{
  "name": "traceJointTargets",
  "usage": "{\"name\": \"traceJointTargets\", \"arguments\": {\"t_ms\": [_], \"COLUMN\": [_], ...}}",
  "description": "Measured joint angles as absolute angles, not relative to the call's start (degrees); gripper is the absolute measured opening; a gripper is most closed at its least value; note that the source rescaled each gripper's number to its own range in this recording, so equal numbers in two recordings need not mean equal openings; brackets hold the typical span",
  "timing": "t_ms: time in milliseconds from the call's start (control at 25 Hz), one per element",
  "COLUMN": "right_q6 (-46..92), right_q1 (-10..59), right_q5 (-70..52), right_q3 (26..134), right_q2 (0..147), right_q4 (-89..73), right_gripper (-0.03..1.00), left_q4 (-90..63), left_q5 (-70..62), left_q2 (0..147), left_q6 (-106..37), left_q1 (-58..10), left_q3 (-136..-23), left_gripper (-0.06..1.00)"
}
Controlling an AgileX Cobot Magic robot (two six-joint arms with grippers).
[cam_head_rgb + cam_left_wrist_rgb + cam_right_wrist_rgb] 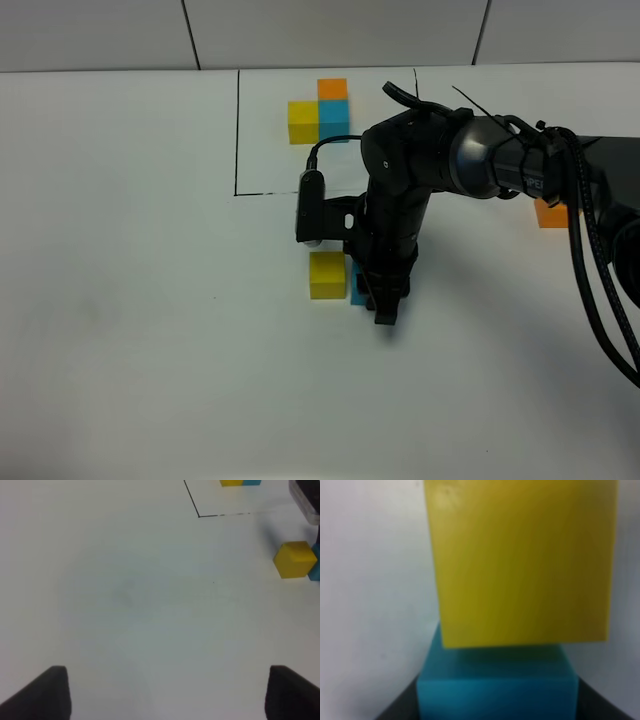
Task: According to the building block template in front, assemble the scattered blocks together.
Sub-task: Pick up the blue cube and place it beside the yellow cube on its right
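So the right claw [383,305] is clamped on the blue cube [497,690], just short of the yellow cube [328,275]; the orange cube [550,213] lies well apart, on that arm's side.

Your table [120,300]: plain white top, w/ a thin black frame [238,130] drawn at the far middle. Inside it sits the template [319,112]: yellow & blue cubes side by side, orange behind the blue, all touching. Just outside the frame's near line, the yellow cube [327,275] & blue cube [354,288] sit a small gap apart, the blue mostly hidden. The orange cube [549,213] lies alone, well off to the right, partly hidden.
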State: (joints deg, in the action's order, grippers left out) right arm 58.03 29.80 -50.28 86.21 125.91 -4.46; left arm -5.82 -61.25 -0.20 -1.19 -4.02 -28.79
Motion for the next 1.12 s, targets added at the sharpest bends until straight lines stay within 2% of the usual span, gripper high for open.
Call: {"name": "traceJointTargets", "arguments": {"t_ms": [1120], "right_q6": [58.0], "right_q1": [30.0], "right_q5": [-49.1], "right_q3": [86.2], "right_q2": [126.0], "right_q4": [-3.2], "right_gripper": [0.02], "left_q4": [-5.8], "left_q5": [-61.3], "left_q2": [-0.2], "left_q6": [-1.2], "left_q1": [-4.0], "left_q3": [-28.8], "left_gripper": [0.79]}}
